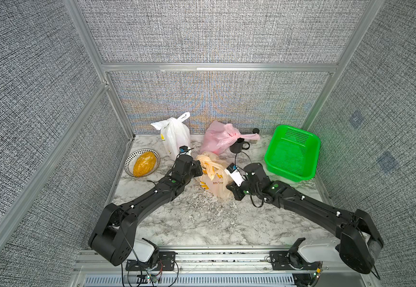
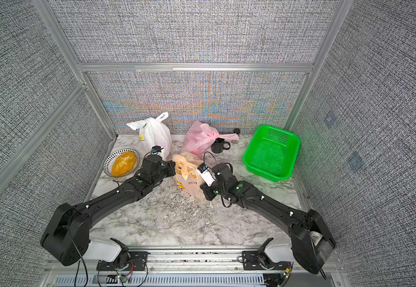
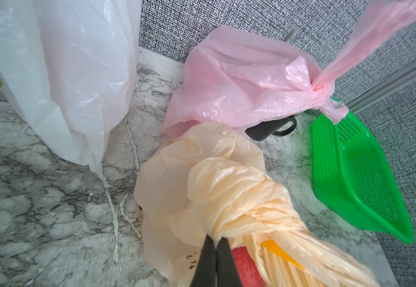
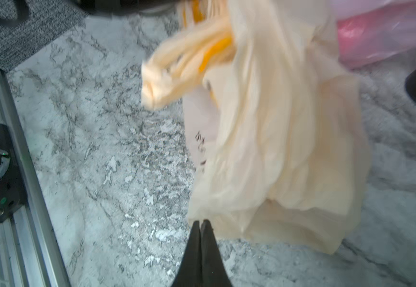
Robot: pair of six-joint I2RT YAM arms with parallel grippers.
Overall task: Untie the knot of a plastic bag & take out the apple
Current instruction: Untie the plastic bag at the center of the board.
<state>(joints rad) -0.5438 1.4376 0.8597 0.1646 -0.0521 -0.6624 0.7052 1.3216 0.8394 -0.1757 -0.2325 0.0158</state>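
Cream bag (image 1: 213,179) lies on the marble table (image 1: 202,223), mid-table btwn the two arms. Its long axis runs slantwise: knot (image 3: 239,198) end toward the back wall and the left arm, bottom end toward the front and the right arm. The film is thin, crinkled and pale cream w/ yellow-orange print and some dark lettering. The knot is a fat twisted lump w/ loose handle ends puffed up behind it. The apple (image 3: 246,263) is inside and shows only as a red patch thru the film, just under the knot.

Left gripper (image 3: 216,242): fingers pinched nearly together on the bag's film right at the base of the knot. Right gripper (image 4: 201,223): fingers closed tight, tips in the air above the bag's bottom edge. Can't tell if any film is caught there; that view is blurred.

Behind the cream bag stand a white bag (image 1: 174,139), upright and knotted on top, and a pink bag (image 1: 220,139), knotted w/ a tail sticking sideways. A black mug (image 1: 238,146) sits just beside the pink one. The green basket (image 1: 289,174) is at the back right, apart from the bags. A patterned bowl (image 1: 126,162) at the left holds a yellow-orange oval lump (image 1: 144,164).
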